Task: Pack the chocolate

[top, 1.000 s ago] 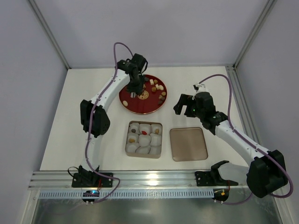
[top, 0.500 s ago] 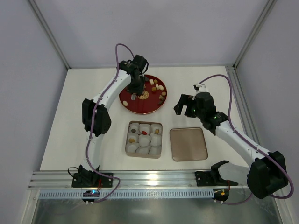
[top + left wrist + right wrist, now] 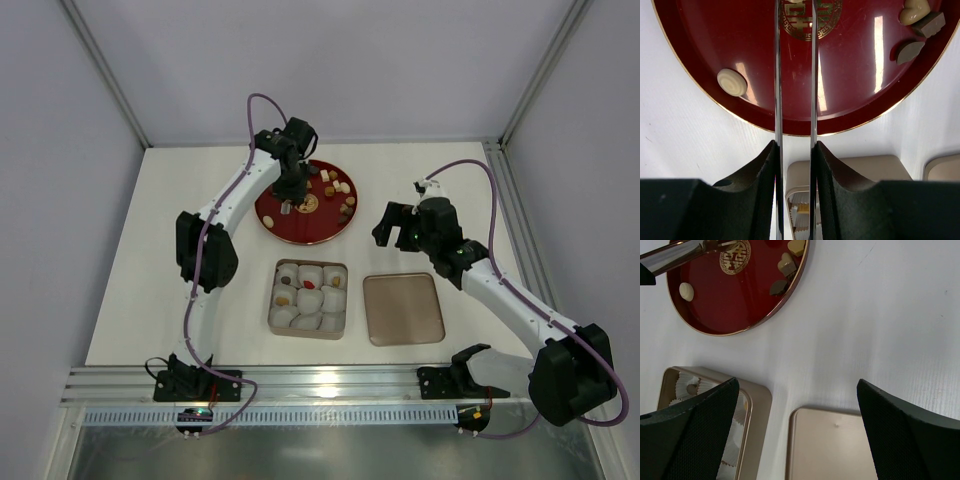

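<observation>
A red plate (image 3: 300,226) at the back holds several chocolates (image 3: 338,187). In the left wrist view a cream round one (image 3: 732,82) lies at its left and a cream heart (image 3: 914,11) with brown pieces (image 3: 910,50) at its right. My left gripper (image 3: 291,188) hovers over the plate, shut on metal tweezers (image 3: 777,75) whose blades reach the gold emblem (image 3: 802,20); their tips are cut off at the frame's top. My right gripper (image 3: 392,225) is open and empty above bare table, right of the plate.
A gold tin (image 3: 272,300) lined with white paper cups, a few holding candies (image 3: 310,285), sits in front of the plate. Its flat lid (image 3: 402,308) lies to the right. The right wrist view shows the tin (image 3: 757,405), lid (image 3: 830,450) and plate (image 3: 730,305).
My left arm shifted slightly over the plate a second ago and has stayed put since. The right arm has not moved.
</observation>
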{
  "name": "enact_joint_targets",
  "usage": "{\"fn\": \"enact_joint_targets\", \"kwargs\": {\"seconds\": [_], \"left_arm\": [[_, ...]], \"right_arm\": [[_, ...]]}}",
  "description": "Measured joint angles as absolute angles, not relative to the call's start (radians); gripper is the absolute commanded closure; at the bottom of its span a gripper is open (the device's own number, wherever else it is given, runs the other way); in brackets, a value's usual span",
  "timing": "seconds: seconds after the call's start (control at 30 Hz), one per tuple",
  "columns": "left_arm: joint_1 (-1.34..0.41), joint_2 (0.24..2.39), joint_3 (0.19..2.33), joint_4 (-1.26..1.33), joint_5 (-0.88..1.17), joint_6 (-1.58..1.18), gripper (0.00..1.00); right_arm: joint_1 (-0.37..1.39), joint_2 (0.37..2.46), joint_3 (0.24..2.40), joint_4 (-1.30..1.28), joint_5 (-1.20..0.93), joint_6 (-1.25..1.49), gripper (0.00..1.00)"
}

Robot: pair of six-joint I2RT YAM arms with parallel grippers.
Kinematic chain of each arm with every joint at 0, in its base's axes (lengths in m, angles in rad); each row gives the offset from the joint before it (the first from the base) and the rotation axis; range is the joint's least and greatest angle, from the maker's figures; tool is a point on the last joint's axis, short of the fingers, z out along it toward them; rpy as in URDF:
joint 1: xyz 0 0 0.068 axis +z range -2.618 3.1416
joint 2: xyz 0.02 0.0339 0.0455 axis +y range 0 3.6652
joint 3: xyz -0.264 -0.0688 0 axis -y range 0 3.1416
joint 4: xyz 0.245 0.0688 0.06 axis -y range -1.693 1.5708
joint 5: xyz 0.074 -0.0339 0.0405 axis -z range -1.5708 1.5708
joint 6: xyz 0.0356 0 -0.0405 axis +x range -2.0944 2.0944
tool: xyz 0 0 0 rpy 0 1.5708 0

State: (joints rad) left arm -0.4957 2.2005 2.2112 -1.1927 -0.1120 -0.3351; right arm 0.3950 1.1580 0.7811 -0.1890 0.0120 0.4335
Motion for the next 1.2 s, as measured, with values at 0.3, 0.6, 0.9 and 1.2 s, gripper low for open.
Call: {"fn": "enact_joint_targets", "kwargs": {"seconds": [0.3, 0.6, 0.9, 1.2], "left_arm": [[-0.496, 2.199, 2.211, -1.194, -0.108, -0.336, 0.72], [-0.495, 2.138, 2.161, -1.193, -0.086, -0.337, 0.72], [-0.495, 2.073, 2.086, -1.185, -0.073, -0.34, 0.72], [-0.495, 2.019, 1.998, -1.176, -0.051, -0.35, 0.72]], "right_arm": [[0.395, 1.158, 0.782, -0.189, 0.012, 0.429, 0.0], [0.395, 1.158, 0.782, -0.189, 0.012, 0.429, 0.0], [0.395, 1.158, 0.782, -0.188, 0.012, 0.429, 0.0], [0.395, 1.161, 0.782, -0.187, 0.012, 0.429, 0.0]]}}
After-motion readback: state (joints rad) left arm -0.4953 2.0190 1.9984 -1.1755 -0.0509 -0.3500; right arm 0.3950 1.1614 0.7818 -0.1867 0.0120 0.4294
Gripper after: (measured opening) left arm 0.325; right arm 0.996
